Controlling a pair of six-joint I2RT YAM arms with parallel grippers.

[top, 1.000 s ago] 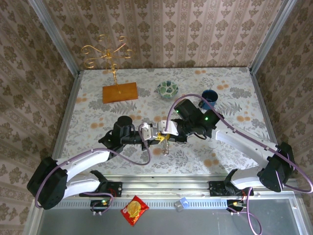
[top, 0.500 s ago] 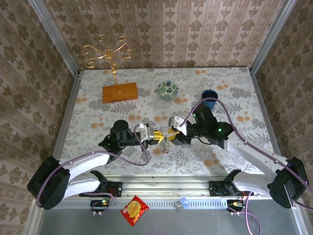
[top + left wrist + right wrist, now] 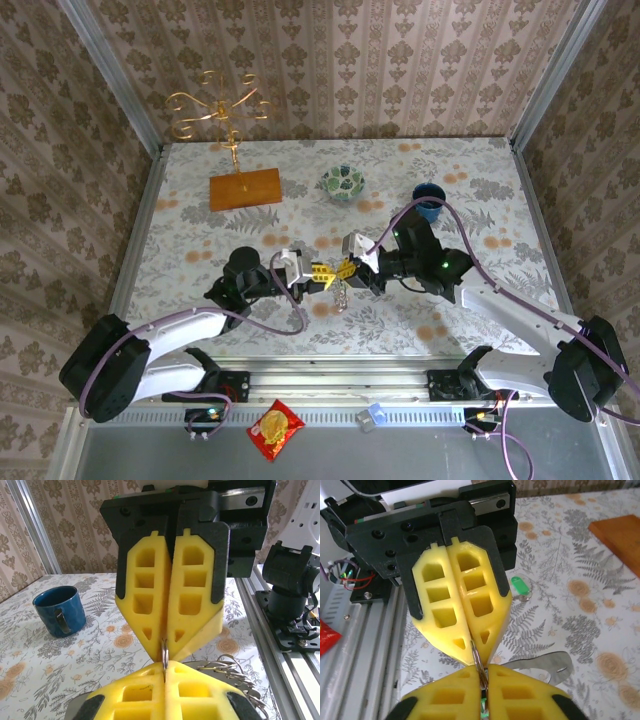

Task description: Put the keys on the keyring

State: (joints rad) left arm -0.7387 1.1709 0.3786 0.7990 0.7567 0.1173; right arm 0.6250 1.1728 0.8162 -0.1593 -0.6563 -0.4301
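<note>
My two grippers meet tip to tip above the middle of the table, the left gripper (image 3: 325, 273) (image 3: 165, 670) from the left and the right gripper (image 3: 346, 269) (image 3: 481, 674) from the right. Both are shut on the same thin metal keyring (image 3: 164, 653) (image 3: 476, 658), seen edge-on between the yellow pads. A bit of green shows low between my right pads. A silvery flat tag with chain links (image 3: 549, 662) (image 3: 231, 668) (image 3: 341, 296) hangs under the ring. One green-headed key (image 3: 520, 585) lies on the tablecloth beyond.
A blue mug (image 3: 428, 196) (image 3: 59, 610) stands at the back right and a patterned green bowl (image 3: 342, 181) at the back middle. The gold wire stand's wooden base (image 3: 245, 188) sits back left. A red snack packet (image 3: 275, 428) lies on the front rail.
My right gripper drew back, opened, then came in again and shut on the ring tip to tip with the left. The left gripper stayed shut and shifted slightly up.
</note>
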